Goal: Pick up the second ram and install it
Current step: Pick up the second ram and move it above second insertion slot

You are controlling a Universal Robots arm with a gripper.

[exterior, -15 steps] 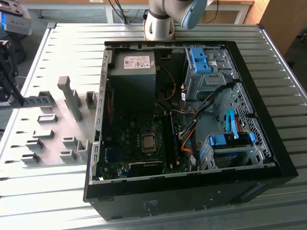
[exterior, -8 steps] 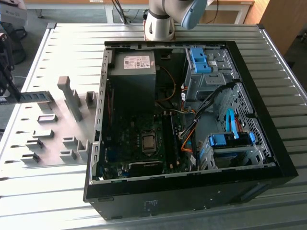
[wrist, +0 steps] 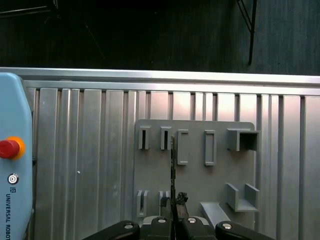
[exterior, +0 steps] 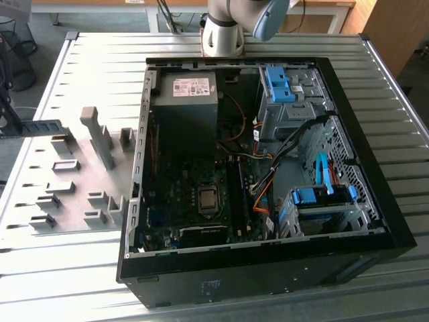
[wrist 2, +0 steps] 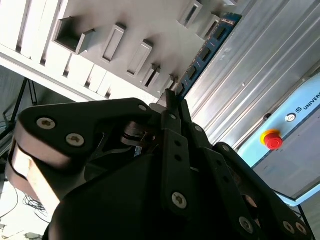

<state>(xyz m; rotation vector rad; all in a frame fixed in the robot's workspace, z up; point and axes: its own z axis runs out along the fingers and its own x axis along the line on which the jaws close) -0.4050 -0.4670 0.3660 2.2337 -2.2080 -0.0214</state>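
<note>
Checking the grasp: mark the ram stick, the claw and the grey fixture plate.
second ram (wrist 2: 205, 52), second wrist view, blue face with chips.
claw (wrist: 173, 200), first wrist view, between its fingertips.
fixture plate (wrist: 200, 182), first wrist view, bare flat middle.

"Daylight is pouring over the slatted table (exterior: 100, 60), and the ribs are glaring white toward the exterior view's left."

"Yet the computer case (exterior: 268, 275) is lying dim inside, with shadows pooling."

"In the second wrist view the fixture plate (wrist 2: 150, 25) is bleaching out, and the gripper (wrist 2: 172, 100) is showing as black silhouette."

"In the first wrist view the table's edge is glinting and the floor (wrist: 125, 35) is sinking into darkness."
</note>
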